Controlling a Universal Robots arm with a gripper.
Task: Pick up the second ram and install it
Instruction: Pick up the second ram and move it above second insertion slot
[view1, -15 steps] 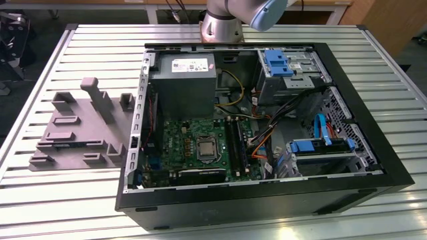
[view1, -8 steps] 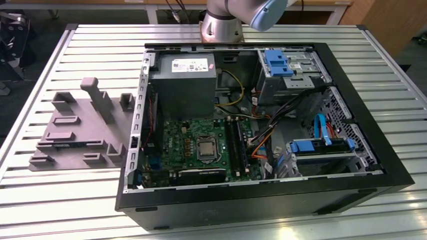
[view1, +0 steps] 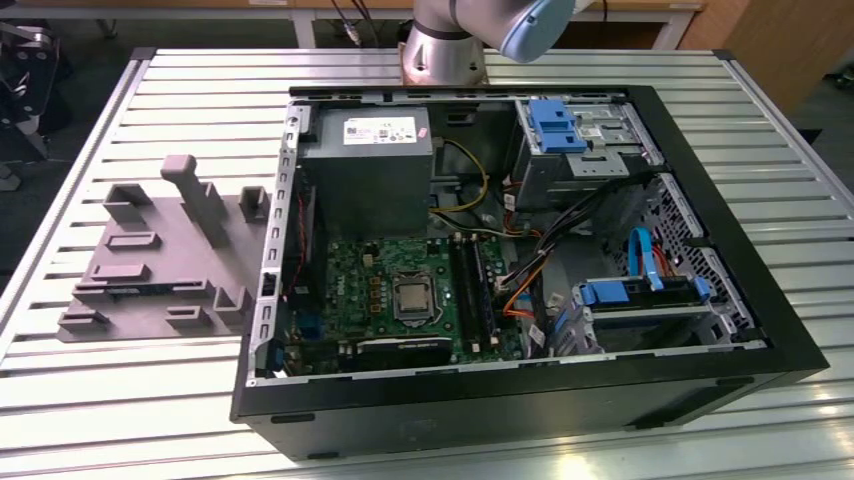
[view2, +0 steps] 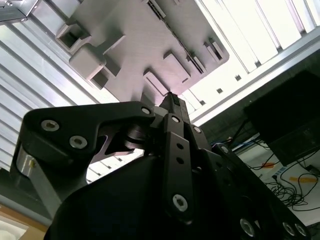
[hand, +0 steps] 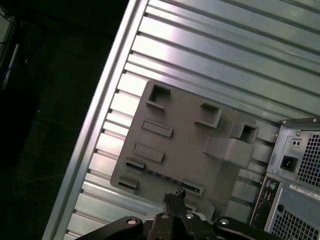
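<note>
Ribbed aluminium tabletop carries matte grey blocky fixture, open black PC case. First wrist view: second ram, thin dark strip in fixture slot; gripper closed, empty, hovering nearby.

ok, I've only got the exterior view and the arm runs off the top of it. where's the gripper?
Observer: In both wrist views the gripper hangs above the grey fixture, near one edge, not touching it.
Operator: anything in the fixture there?
Observer: In the first wrist view a thin dark strip lies along the long slot nearest the gripper; can't tell if it's the ram.
</note>
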